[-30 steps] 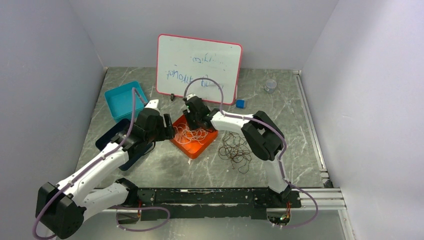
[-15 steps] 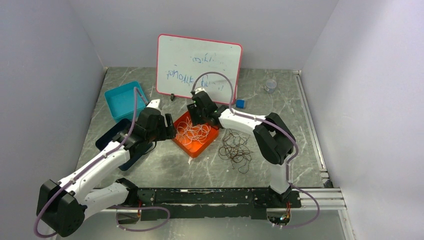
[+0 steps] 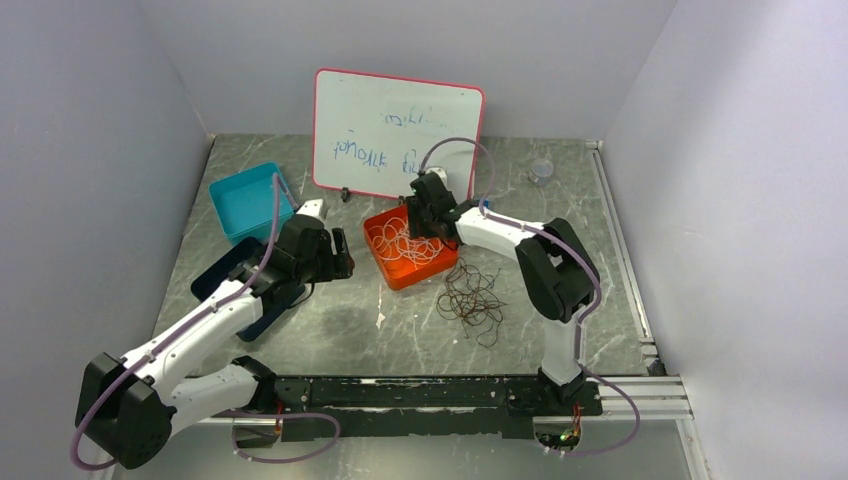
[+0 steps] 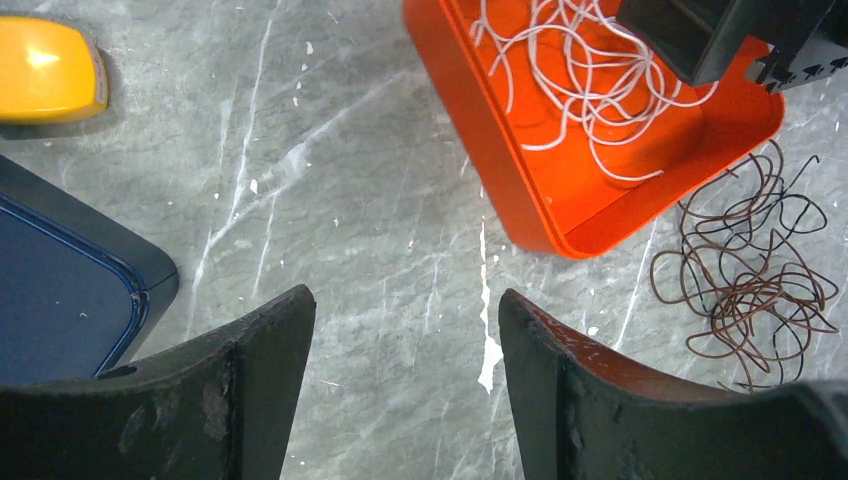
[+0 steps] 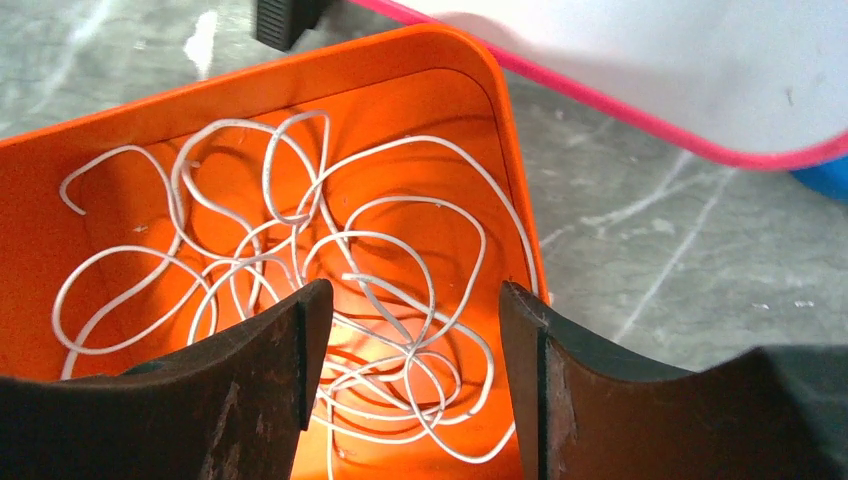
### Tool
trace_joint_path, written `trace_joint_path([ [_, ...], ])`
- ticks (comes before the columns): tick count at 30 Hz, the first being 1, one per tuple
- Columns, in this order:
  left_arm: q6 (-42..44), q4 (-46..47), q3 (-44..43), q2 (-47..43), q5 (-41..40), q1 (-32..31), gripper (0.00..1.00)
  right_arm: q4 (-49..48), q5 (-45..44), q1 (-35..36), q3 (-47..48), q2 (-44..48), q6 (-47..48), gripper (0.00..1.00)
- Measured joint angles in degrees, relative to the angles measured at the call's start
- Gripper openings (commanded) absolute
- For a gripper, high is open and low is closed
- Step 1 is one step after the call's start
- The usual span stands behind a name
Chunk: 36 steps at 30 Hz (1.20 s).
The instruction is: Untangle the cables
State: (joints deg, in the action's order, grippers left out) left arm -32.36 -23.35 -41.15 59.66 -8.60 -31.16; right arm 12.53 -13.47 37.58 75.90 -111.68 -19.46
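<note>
A grey marbled table (image 3: pixel 330 330) is carrying an orange plastic tray (image 3: pixel 385 270) of thin white looped cables (image 5: pixel 300 270), a dark brown wire tangle (image 3: pixel 472 300) lying just beside. The nearer right hand (image 5: pixel 410 310) is hovering directly above the white ones, open, seemingly empty; the left hand (image 4: pixel 405 310) is gaping empty.

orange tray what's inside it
A loose tangle of white cable lies in the orange tray. The right gripper hangs open above it, its fingers hiding part of the floor.

We can't read the whiteboard (image 3: pixel 398 135) scribble, the yellow thing (image 4: pixel 45 68) is cut off, and the right claw (image 5: pixel 410 300) hides some white cables (image 5: pixel 330 270).
</note>
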Motion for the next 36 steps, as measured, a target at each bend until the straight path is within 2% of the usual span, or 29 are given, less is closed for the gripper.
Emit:
trace_joint_path([
  [6, 0.26, -0.07, -0.13, 0.33, 0.02, 0.22, 0.78, 0.76, -1.64, -2.45, -5.16, 1.97, -2.27, 0.66],
  [9, 0.92, -0.83, -1.55, 2.08, -0.15, 1.18, 0.84, 1.05, -1.49, -4.15, -7.87, 4.15, -2.56, 0.66],
  [13, 1.75, -3.26, -5.40, 4.00, -1.86, 3.39, 0.95, -0.68, 2.58, -5.42, -10.34, 8.92, -0.24, 0.67],
  [16, 1.90, -4.63, -6.88, 3.41, -3.45, 6.23, 1.00, -3.58, 7.28, -5.09, -10.78, 12.61, 1.66, 0.67],
  [21, 1.92, -7.76, -6.91, 2.62, -5.62, 11.23, 1.00, -8.04, 13.66, -4.57, -11.56, 18.45, 3.48, 0.67],
  [25, 1.64, -9.33, -6.01, 5.62, -7.26, 13.68, 0.99, -10.32, 17.25, -4.57, -13.92, 21.92, 4.76, 0.68],
  [32, -0.02, -8.96, -3.34, 13.11, -5.77, 15.12, 0.99, -10.91, 18.43, -4.50, -20.00, 26.27, 5.64, 0.68],
  [36, -0.02, -6.36, -2.75, 15.52, -1.33, 14.82, 0.99, -10.71, 16.79, -4.50, -22.32, 29.14, 5.79, 0.68],
])
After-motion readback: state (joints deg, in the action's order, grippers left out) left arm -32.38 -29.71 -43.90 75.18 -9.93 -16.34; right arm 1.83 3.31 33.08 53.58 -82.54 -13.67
